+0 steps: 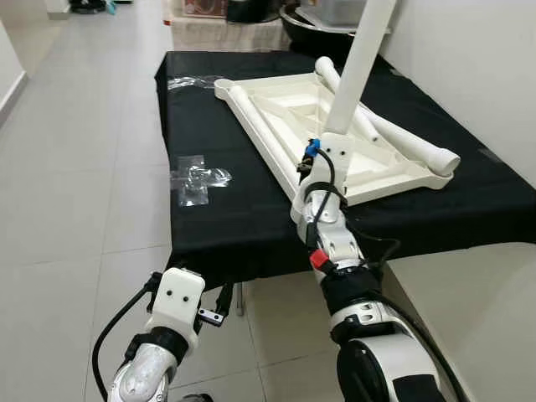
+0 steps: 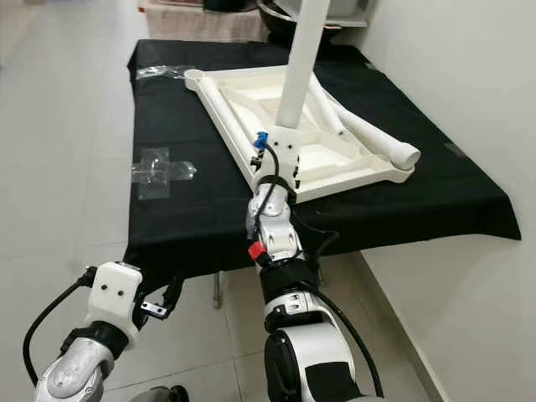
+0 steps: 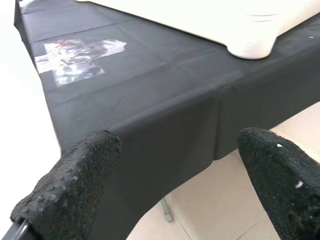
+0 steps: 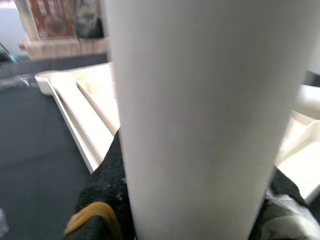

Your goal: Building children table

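Left gripper: spread wide and empty, held off the near corner of the desk, slightly above the level of its top.

Crossed strips of clear tape: flat on the cloth, well to the left of the tabletop, apart from it.

Tabletop: cream, lying upside down on the desk, ribbed underside up, near corner toward the robot. Rounded corner socket at its far-left end, with no leg in it.

Right gripper: pinching a white table leg close to its lower end, black pads on both sides of the tube. Leg held upright, tilted slightly, above the tabletop's near edge. Seating of the leg's foot in a socket: hidden behind the wrist, cannot be told.

Loose legs: two more white tubes lying across the tabletop's right side, one end past its right corner.

Step in hand, as judged: fitting the held leg into the tabletop. For a clean fit: leg brought square to the underside before any push, axis lined up with the socket, pressure straight down along the tube instead of sideways. Possible aid: free left gripper steadying the tabletop's near edge against sliding on the cloth.
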Controlling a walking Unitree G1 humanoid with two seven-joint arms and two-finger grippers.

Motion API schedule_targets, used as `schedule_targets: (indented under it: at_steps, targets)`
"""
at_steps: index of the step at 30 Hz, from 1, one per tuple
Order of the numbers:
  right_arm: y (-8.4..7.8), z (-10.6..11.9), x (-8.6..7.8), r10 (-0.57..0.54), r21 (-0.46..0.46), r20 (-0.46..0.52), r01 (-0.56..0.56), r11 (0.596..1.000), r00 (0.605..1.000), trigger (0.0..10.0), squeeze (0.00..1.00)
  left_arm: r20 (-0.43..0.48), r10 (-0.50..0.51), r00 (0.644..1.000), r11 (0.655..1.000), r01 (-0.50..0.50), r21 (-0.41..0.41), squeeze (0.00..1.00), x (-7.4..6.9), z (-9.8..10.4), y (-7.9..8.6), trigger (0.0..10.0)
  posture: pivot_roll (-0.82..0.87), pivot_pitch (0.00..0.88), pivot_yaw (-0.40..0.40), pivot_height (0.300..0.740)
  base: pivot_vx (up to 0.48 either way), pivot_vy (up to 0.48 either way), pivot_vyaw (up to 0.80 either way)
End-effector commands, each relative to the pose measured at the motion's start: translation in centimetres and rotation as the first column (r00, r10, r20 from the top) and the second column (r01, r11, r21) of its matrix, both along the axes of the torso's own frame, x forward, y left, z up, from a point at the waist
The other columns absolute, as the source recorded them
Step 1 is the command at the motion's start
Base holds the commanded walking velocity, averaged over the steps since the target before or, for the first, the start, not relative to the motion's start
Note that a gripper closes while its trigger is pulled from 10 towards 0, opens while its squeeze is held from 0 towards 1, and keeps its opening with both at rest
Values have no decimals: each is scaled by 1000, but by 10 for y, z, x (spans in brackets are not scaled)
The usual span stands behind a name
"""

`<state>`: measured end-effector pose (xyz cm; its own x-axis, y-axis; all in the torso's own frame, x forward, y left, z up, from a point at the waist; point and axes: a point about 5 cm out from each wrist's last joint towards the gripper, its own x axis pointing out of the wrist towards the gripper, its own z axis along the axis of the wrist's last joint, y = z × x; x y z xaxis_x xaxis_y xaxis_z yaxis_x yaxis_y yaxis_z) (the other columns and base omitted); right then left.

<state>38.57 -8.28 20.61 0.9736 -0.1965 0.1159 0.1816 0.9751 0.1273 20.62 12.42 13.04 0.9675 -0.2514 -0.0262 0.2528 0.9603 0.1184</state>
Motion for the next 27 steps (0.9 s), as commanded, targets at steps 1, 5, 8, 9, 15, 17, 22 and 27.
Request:
schedule_targets:
  at_steps: [1, 5, 8, 9, 15, 17, 22, 27]
  targets:
    - [5, 5, 0, 51, 27, 74, -53, 998, 996, 10000, 980, -13, -8, 1000, 1000, 8, -7, 0, 0, -4, -1, 10000, 145, 123, -117, 740, 0, 0, 0]
    - [-5, 15, 0, 211, -52, 203, -205, 977, 956, 10000, 1000, 9, -23, 1000, 998, 23, -52, 0, 0, 1, -3, 10000, 136, 124, -114, 740, 0, 0, 0]
    - [-3, 17, 0, 336, -136, 208, -313, 940, 919, 10000, 1000, 8, -35, 999, 998, 36, -48, 0, -1, 0, -6, 10000, 139, 123, -116, 740, 0, 0, 0]
    - [3, 16, -4, 484, -129, 202, -466, 875, 852, 10000, 0, -4, -39, 999, 998, 39, -48, 0, -1, -3, -6, 10000, 139, 123, -116, 740, 0, 0, 0]
    - [0, 6, -10, 821, -102, 72, -815, 570, 566, 10000, 0, -17, -43, 999, 998, 42, -52, 0, 1, -6, -5, 10000, 140, 122, -116, 740, 0, 0, 0]
    - [-1, 6, -11, 862, -118, 69, -854, 506, 502, 10000, 0, -16, -44, 999, 998, 43, -50, 0, 1, -6, -5, 10000, 140, 122, -116, 740, 0, 0, 0]
    - [-7, 9, -17, 971, -115, 42, -965, 237, 234, 10000, 0, -12, -43, 999, 998, 42, -48, 0, 1, -6, -5, 10000, 145, 122, -120, 740, 0, 0, 0]
    - [-6, 29, -20, 998, -116, 59, -993, -30, -37, 10000, 0, -11, -38, 999, 998, 37, -47, 0, 0, -6, -4, 10000, 151, 127, -128, 740, 0, 0, 0]
